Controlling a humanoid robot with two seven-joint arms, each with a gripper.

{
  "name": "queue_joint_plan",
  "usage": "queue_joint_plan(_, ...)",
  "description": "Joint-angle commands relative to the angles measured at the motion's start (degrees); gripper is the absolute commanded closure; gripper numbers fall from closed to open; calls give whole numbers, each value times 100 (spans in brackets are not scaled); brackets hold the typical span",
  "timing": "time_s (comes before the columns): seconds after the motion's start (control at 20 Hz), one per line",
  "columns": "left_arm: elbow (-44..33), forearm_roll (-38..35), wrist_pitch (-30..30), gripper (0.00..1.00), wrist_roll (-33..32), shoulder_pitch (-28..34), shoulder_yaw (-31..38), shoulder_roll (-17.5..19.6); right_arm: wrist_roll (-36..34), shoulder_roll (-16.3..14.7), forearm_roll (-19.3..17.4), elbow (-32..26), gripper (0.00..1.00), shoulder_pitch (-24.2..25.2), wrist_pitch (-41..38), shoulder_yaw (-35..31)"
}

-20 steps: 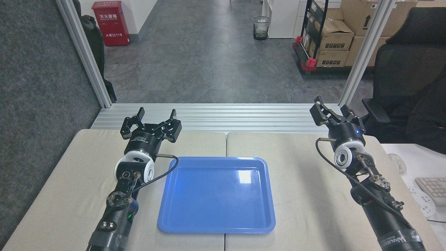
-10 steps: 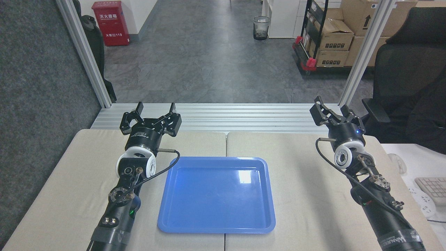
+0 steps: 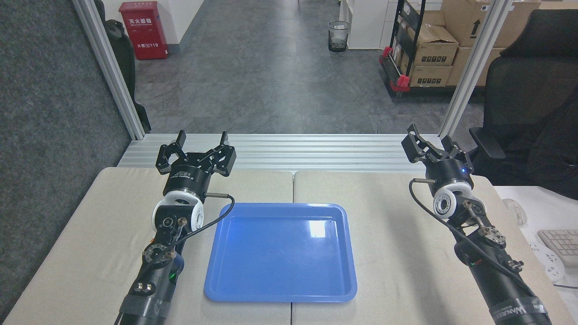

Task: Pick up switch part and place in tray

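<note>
jaws apart on both raised grippers (left gripper (image 3: 202, 140), right gripper (image 3: 429, 139))

A beige table (image 3: 397, 253) carries the work, its top split by a seam that runs from the far edge to the near edge through the middle. A glossy blue tray (image 3: 280, 289) lies flat across that seam, closer to the near edge than the far one, and nothing is in it.
</note>
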Motion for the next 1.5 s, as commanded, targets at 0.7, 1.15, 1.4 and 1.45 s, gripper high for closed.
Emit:
queue_joint_plan(0.7,-38,-8,-15,0,17,202,1,-11,-2,0,0,0,1,-3,0,0)
queue_joint_plan(1.15,-20,36,-15,0,96,562,106,251,-2,0,0,0,1,6,0,0)
queue_joint_plan(1.4,-3,71,-15,0,298,1036,334,1061,-2,0,0,0,1,6,0,0)
queue_joint_plan(1.45,-3,71,-67,0,298,1142,492,1061,-2,0,0,0,1,-3,0,0)
